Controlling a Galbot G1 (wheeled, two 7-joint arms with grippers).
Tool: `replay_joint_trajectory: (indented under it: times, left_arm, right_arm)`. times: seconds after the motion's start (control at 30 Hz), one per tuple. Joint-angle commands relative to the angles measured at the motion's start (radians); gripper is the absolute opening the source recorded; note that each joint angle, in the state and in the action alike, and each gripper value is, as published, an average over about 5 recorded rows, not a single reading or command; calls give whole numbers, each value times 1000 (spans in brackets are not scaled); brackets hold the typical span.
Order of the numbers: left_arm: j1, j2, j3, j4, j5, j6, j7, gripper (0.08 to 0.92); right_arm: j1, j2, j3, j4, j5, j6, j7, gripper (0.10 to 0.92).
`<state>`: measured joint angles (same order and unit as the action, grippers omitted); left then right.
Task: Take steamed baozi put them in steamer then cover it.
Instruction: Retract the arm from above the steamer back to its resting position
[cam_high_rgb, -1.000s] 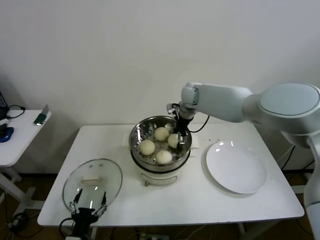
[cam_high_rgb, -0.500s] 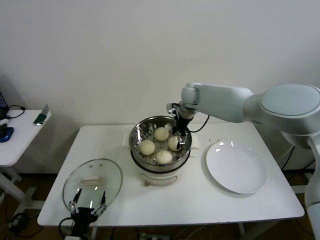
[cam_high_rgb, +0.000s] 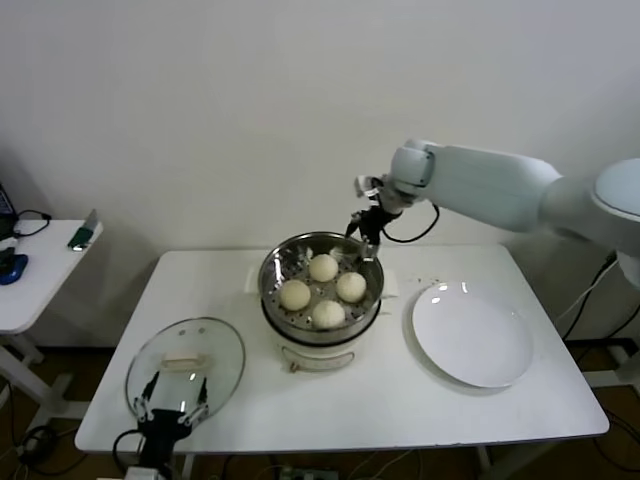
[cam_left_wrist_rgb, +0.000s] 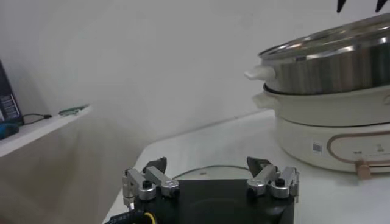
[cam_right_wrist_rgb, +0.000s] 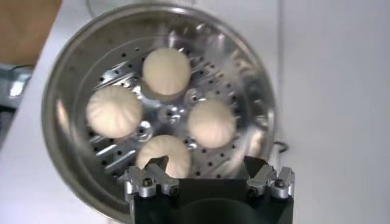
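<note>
Several cream-white baozi (cam_high_rgb: 323, 267) lie on the perforated tray of the shiny steamer (cam_high_rgb: 272, 270), which stands on its white base in the table's middle. My right gripper (cam_high_rgb: 362, 235) is open and empty. It hovers above the steamer's back right rim. In the right wrist view the baozi (cam_right_wrist_rgb: 166, 70) fill the steamer (cam_right_wrist_rgb: 67, 79) below the open gripper (cam_right_wrist_rgb: 207, 167). The glass cover (cam_high_rgb: 185, 365) with its cream handle lies flat at the table's front left. My left gripper (cam_high_rgb: 172, 412) is open, low at the cover's near edge. The left wrist view shows this gripper (cam_left_wrist_rgb: 208, 164) open and the steamer (cam_left_wrist_rgb: 329, 67) beyond it.
A flat white plate (cam_high_rgb: 472, 333) lies right of the steamer. A small side table (cam_high_rgb: 40, 275) with dark items stands at the far left. A white wall is close behind the table.
My right gripper has risen out of the steamer and moved back and to the right, leaving the right-hand baozi on the tray. The left arm has hardly moved.
</note>
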<state>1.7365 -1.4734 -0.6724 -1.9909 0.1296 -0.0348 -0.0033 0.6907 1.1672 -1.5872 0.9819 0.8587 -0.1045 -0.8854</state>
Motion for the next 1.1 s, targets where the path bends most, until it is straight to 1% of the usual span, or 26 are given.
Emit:
replay_joint_trajectory:
  times: [0.03,0.2,0.3,0.43,0.57,0.7,0.87,0.97,1.1]
  left_arm:
    - [-15,-3,-7,-4,36,5,10,823]
    - [-36,-20,-5,-22,76,6,25,823]
    - [-44,-27,3,-29,117,5,22,823]
    - [-43,-29,8,-38,153,6,16,823]
    - [-43,-30,7,-42,171,7,8,823]
    - [-42,-30,13,-51,168,4,-2,823]
    - [-41,-31,16,-55,195,16,-21,823]
    - [-47,-30,10,-45,313,24,-34,823]
    - [-55,-20,5,-44,574,11,-43,823]
  right_arm:
    - [-102,-267,183,182,-7,177,314,823]
    - [-308,-400,420,269,-16,240,511,823]
    - [-460,-452,601,306,-31,262,593,823]
    - [-653,-513,808,361,-76,285,661,823]
    - [-835,-543,1005,392,-125,314,706,823]
    - [-1017,-535,1203,400,-181,357,737,823]
    - [-1280,-500,1480,467,-220,364,777,823]
    - [-1435,-464,1627,522,-248,348,815,823]
    - [-1630,-410,1801,586,-280,300,881,823]
